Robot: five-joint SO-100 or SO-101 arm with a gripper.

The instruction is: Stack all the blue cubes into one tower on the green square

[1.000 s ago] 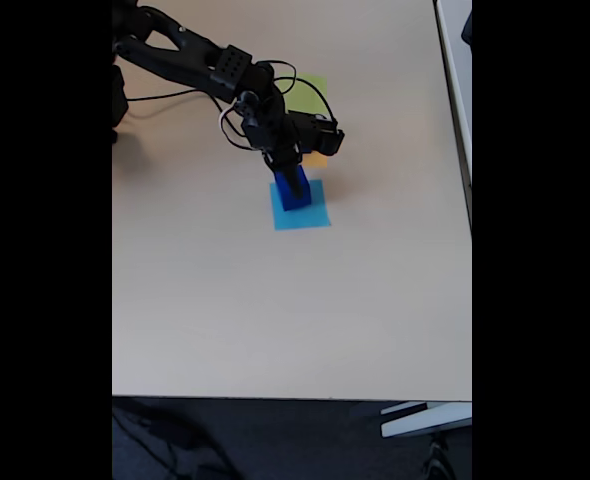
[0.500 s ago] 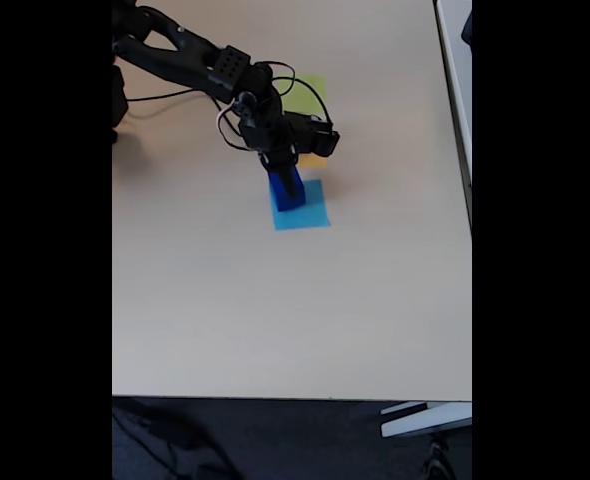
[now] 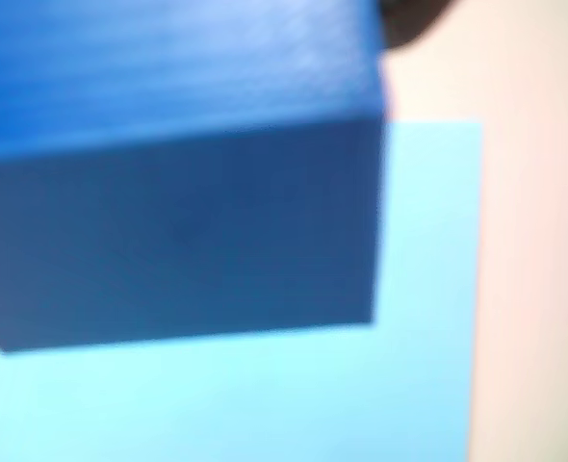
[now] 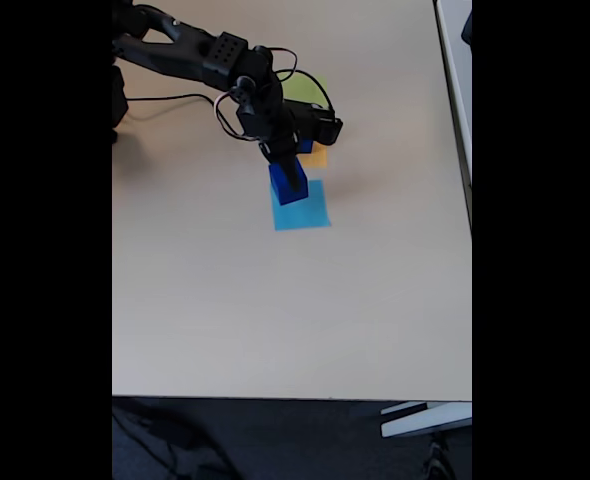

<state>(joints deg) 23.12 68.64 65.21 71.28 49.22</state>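
Note:
In the fixed view my gripper [image 4: 287,172] points down and is shut on a dark blue cube [image 4: 289,190], held just over the far-left part of the flat light-blue square [image 4: 303,212]. The wrist view shows that cube [image 3: 178,192] very close, with the light-blue square [image 3: 265,404] beneath it. A bit of another dark blue cube [image 4: 305,146] peeks out beside the gripper, at the orange square [image 4: 317,156]. The green square [image 4: 305,90] lies farther back, partly covered by the arm and its cables.
The black arm [image 4: 190,55] reaches in from the top left of the pale table [image 4: 275,310]. The table's front edge runs along the bottom and its right edge is near the right side of the picture.
The gripper and the blue cube have risen slightly. The wrist has turned a little.

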